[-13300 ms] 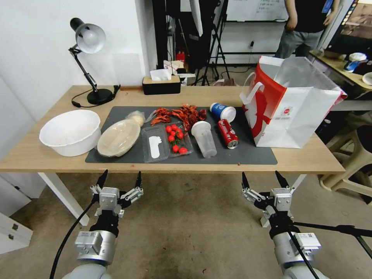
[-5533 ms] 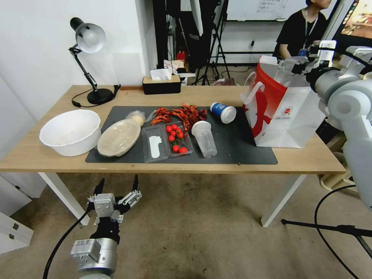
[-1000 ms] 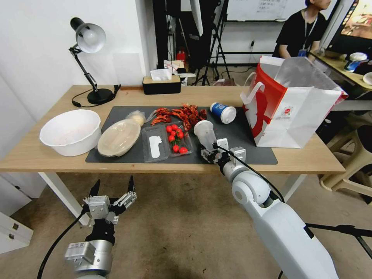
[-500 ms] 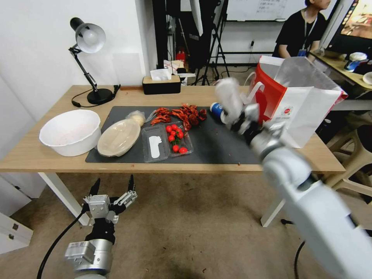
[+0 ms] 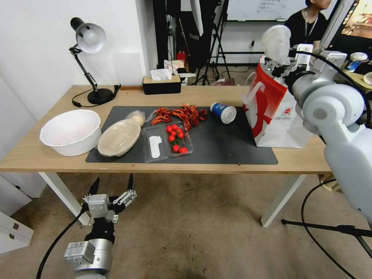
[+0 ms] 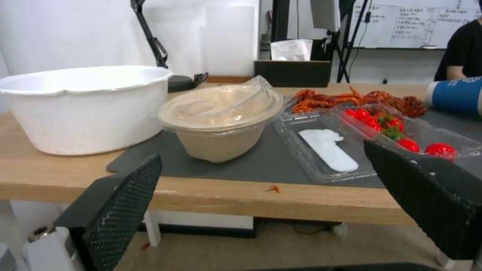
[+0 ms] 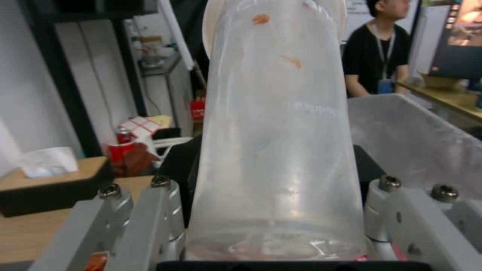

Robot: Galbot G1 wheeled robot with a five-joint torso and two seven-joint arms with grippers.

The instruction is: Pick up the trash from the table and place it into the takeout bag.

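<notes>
Right gripper: fingers pinching clear cup at its base, cup upright above them, bag mouth just below. Step: carrying to drop. Next calls for lowering over the opening, then releasing. Left gripper: spread, idle in front of table.

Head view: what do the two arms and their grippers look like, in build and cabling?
The right arm has a bulky glossy white shell with round joints and a black cable looping over it. The right gripper is silver-grey metal with visible screws. The left gripper is a silver block with slim black pointed jaws faced in textured pads, on a black wrist and grey cuff bearing a small label, a black cable trailing beside it.
</notes>
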